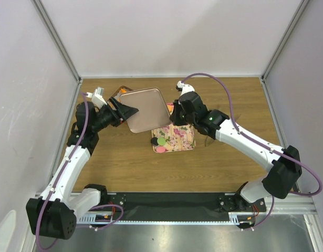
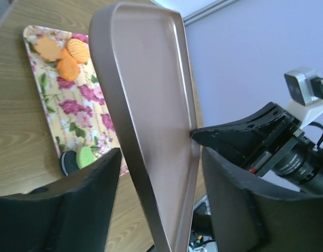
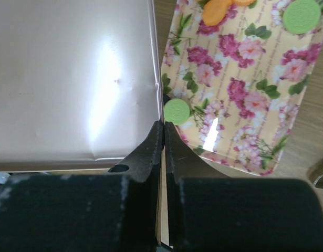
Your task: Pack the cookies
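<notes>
A robotics laboratory test cell is shown. A wooden table (image 1: 129, 163) is enclosed on three sides by plain pale lilac panels (image 1: 166, 37), which are framed by bare aluminium posts (image 1: 56, 39) rising from the table's far corners. Along the table's near edge a black mounting rail (image 1: 172, 202) is fixed, and a left arm (image 1: 72, 163) and a right arm (image 1: 245, 139), both white and black, are bolted there. Purple cables (image 1: 203, 74) are looped along both arms above the table. Beyond the table's near edge, a brushed metal surface (image 1: 166, 236) is seen.
</notes>
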